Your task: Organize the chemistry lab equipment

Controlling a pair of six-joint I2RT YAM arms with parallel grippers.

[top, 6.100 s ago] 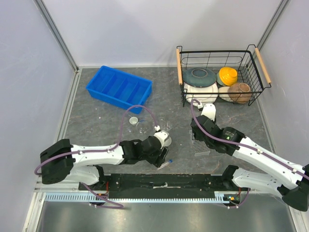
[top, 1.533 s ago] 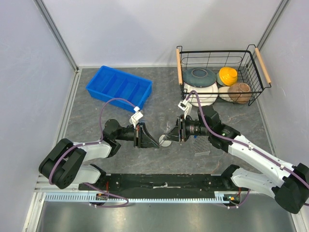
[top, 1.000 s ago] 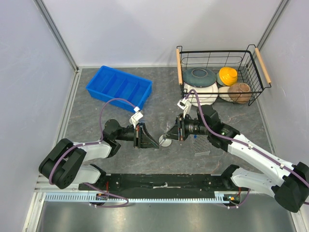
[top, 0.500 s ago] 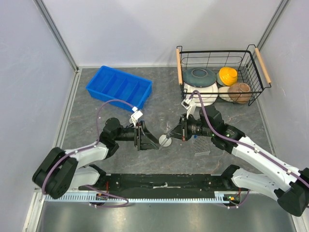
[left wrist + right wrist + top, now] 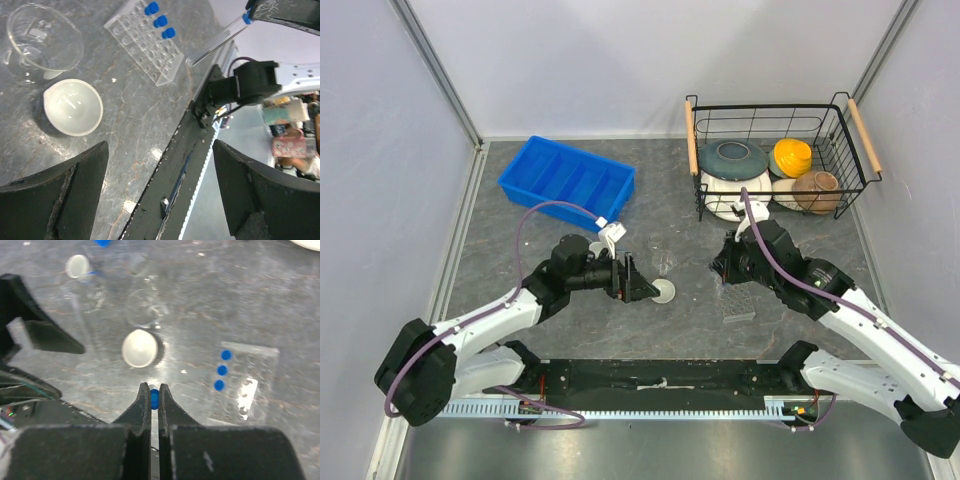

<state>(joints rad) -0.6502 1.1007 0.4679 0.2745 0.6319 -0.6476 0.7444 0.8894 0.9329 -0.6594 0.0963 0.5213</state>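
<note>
**Beside the rack, a tube is held ready for a free hole**

Over the right half of the table, a blue-capped tube is pinched at its cap end by the right gripper. The fingers are drawn nearly together, with only the cap between them. The tube is carried in the air on a slant, its rounded end lowest. Gripping it by the cap is judged to leave the clear shaft free to be lowered into a hole.

The rack lies flat on the table just to one side of the held tube. Three more capped tubes are seated in a row along one edge, and many holes are seen unfilled, so room is left for this one.

The left gripper is spread wide and nothing is held in it. It is pointed at the white dish, which sits on the table just beside a glass beaker. This pose is judged to keep it out of the other arm's path while it faces a likely next pick. A small white cup is seen farther off. The blue tray and the wire basket are set well apart at the back.
</note>
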